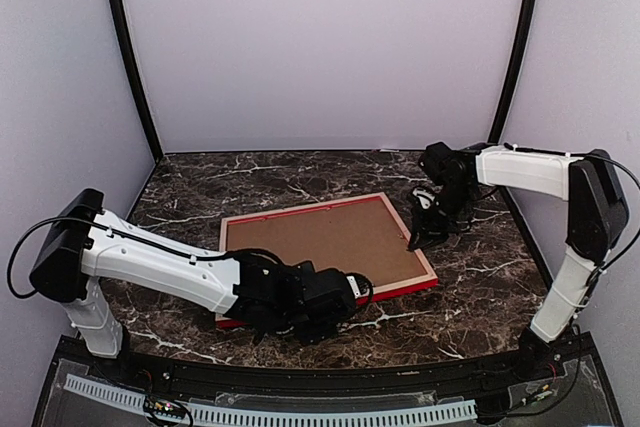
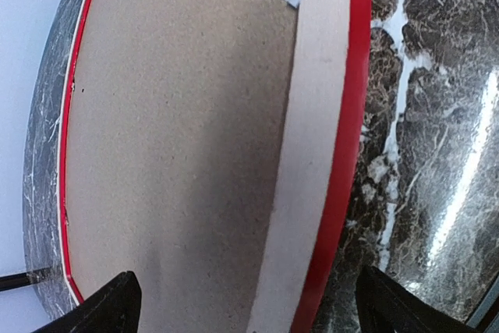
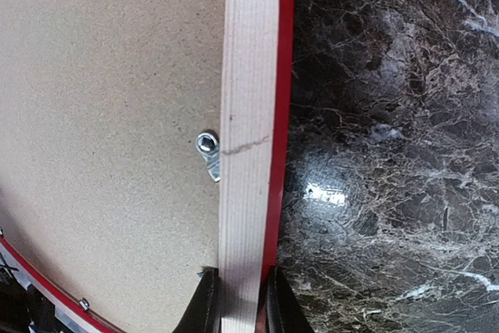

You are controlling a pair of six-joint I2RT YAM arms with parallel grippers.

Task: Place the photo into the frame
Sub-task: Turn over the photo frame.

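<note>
Red-edged, pale-wood rectangular frame (image 3: 249,76) held a speckled brown backing board (image 1: 325,237); right gripper (image 3: 240,306) clamped its rail, left gripper (image 2: 249,306) gaped wide.

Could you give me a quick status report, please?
Left hand open over frame. Right hand shut on its side rail. Backing board up; photo not visible.

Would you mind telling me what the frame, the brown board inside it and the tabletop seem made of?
I'd say the frame is wood: pale bare grain behind, red paint on the edge. The brown board looks like fibreboard, matte and speckled. The tabletop: polished dark marble or imitation, white-veined with glare.
</note>
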